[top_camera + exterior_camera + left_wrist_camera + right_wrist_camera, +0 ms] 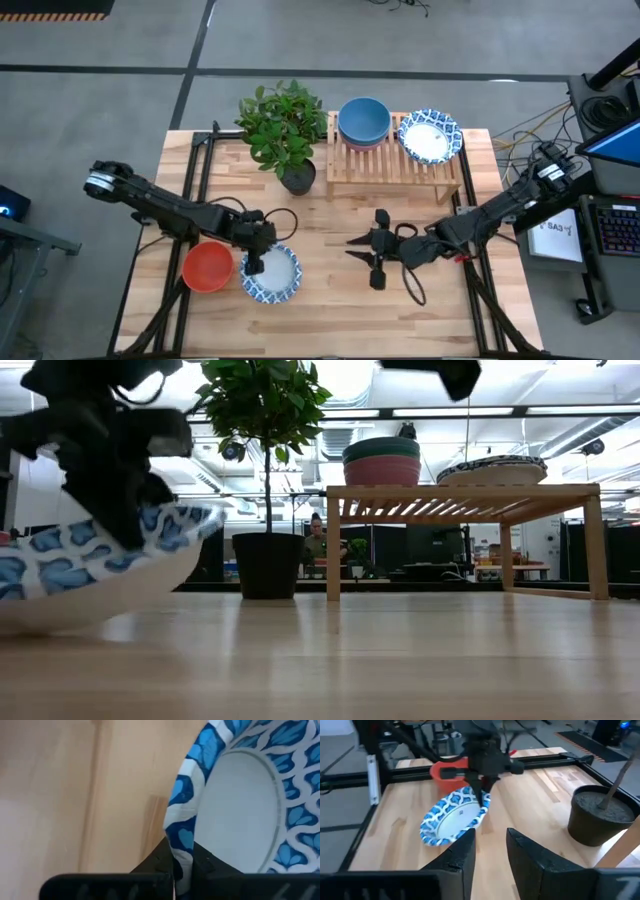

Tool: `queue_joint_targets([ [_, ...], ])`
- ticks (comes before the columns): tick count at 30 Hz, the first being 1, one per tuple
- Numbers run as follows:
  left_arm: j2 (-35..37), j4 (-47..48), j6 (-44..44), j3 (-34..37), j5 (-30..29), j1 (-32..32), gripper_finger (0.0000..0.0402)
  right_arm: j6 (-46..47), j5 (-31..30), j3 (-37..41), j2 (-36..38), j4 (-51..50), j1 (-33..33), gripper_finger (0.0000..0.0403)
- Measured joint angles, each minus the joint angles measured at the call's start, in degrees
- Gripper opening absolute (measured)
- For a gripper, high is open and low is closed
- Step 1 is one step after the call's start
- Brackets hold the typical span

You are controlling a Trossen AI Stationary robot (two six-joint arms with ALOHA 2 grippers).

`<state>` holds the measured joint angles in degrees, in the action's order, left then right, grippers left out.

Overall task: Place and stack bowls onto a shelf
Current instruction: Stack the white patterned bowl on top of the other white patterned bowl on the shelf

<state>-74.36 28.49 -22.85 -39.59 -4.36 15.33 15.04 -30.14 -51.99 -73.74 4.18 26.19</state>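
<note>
We count a bowl stack (pixel 364 122) and one patterned bowl (pixel 429 137) on the shelf (pixel 392 167). Left gripper (pixel 255 262) fingers clamp another patterned bowl's (pixel 272 274) rim, tilting it; red bowl (pixel 208 267) remains. Right gripper (pixel 366 250) waits mid-table, fingers apart.

In the low view the patterned bowl (pixel 90 565) was cut off by the picture's edge, its rim partly hidden behind the left gripper (pixel 120 490).

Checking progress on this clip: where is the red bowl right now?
In the high view the red bowl sits on the table's front left, not on the shelf, beside the patterned bowl gripped by the left gripper.
</note>
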Motion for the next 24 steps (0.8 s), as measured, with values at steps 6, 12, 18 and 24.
queue_joint_targets([
  [6,4.6,-2.3,-2.4,0.0,-2.5,-0.1,0.0000,-1.0,0.0,-2.7,-5.4,2.1,-3.5,0.0126],
  [12,6.0,-7.9,-7.2,-0.1,-8.8,-0.1,0.0000,-8.9,0.1,-12.3,-14.6,1.6,-5.7,0.0132],
  [18,5.5,-14.1,-8.5,-0.1,-13.2,0.0,0.0000,-11.4,-3.2,-25.8,-22.8,-13.0,-7.6,0.0132],
  [24,4.3,-16.5,-8.8,-0.1,-15.9,0.0,0.0000,-6.5,-4.4,-37.0,-28.9,-28.2,-9.1,0.0132],
])
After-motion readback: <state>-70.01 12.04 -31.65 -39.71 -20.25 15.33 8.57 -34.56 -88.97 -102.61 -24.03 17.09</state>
